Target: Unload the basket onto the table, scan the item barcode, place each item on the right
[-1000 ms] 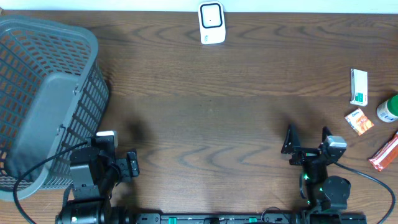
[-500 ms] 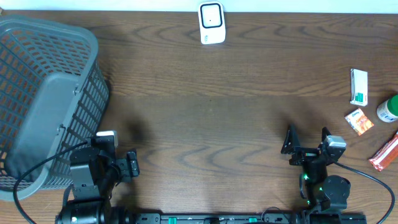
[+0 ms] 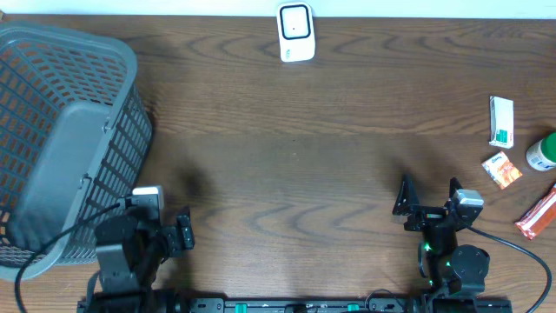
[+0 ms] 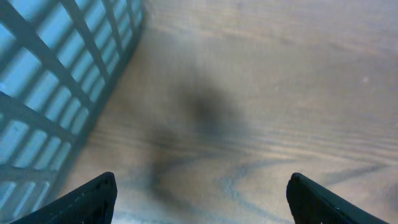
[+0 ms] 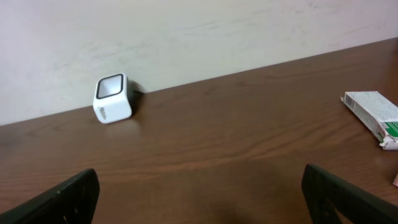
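Left arm point(image 3: 122, 256) sits slightly closer to the near edge than before. I read left gripper point(image 4: 199, 208) and right gripper point(image 3: 429, 196) both open, empty. Dark wood table point(image 3: 295, 156), pale wall point(image 5: 186, 31) behind. One scanner point(image 3: 295, 33) at far edge, one basket point(image 3: 61, 139) left. Four items at right edge: bottle point(image 3: 542, 153), orange packet point(image 3: 502, 169), red packet point(image 3: 539, 213), white-green box point(image 3: 501, 122) with long axis far-to-near.

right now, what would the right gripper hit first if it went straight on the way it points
Likely nothing: the right gripper faces bare table up to the wall, barcode scanner off left, white-green box off right.
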### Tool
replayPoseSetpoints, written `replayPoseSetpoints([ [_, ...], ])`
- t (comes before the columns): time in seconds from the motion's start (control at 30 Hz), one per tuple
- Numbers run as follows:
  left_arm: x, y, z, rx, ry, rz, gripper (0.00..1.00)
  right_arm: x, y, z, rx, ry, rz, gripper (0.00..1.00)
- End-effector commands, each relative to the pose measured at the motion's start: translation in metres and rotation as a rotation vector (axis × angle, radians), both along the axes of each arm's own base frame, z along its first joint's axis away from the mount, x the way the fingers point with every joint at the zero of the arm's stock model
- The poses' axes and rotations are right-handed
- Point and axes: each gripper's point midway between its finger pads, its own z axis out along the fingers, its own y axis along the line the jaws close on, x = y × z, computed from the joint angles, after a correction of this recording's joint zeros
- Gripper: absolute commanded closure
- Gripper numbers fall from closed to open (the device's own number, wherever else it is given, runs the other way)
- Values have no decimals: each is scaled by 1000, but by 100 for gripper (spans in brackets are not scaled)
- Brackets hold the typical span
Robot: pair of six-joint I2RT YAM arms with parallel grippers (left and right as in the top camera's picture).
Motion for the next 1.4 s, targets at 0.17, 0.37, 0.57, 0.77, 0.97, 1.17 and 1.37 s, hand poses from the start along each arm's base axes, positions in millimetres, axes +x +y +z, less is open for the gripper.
replayPoseSetpoints([
  [0.17,10,-1,37,34,-265,-21,12,0,-4,-1,8,4,-19,1],
  [0.37,38,-1,47,30,-477,-16,12,0,-4,-1,8,4,-19,1],
  [0.57,58,-3,55,44,-690,-27,12,0,-4,-1,8,4,-19,1],
  [0.77,58,4,27,62,-669,17,12,0,-4,-1,8,4,-19,1],
  [0.97,53,5,0,61,-575,19,12,0,-4,-1,8,4,-19,1],
  [1.17,53,4,1,60,-578,17,12,0,-4,-1,8,4,-19,1],
  [1.37,53,4,1,60,-578,17,12,0,-4,-1,8,4,-19,1],
])
